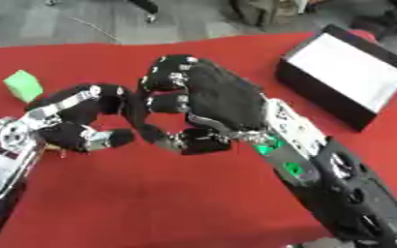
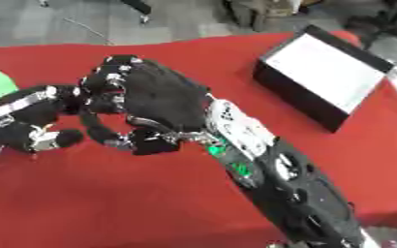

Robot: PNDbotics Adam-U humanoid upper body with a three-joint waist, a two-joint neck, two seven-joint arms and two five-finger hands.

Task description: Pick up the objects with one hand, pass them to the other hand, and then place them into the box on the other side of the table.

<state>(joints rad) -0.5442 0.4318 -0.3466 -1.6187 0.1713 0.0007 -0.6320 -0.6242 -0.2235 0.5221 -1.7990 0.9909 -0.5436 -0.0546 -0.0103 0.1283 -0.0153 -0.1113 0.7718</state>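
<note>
Two hands: the robot's black left hand (image 1: 79, 121) and black right hand (image 1: 206, 104) meet fingertip to fingertip above the middle of the red-covered counter (image 1: 151, 203).
Left hand: fingers and thumb curled into a ring toward the right hand; nothing sits inside that ring.
Right hand: back of the hand faces the camera, fingers curled down toward the left hand; no object shows between its fingers either.
Object in view: one small bright green block (image 1: 23, 85) lies on the counter at the left, just beyond the left hand and untouched.
Box: a black rectangular box with a white inside (image 1: 346, 72) stands at the far right of the counter, well apart from both hands; nothing shows in it.
Progress: the hands touch, but nothing is being passed.
Left to do: pick up, pass across, carry to the box, release; the green block has yet to be picked up.
</note>
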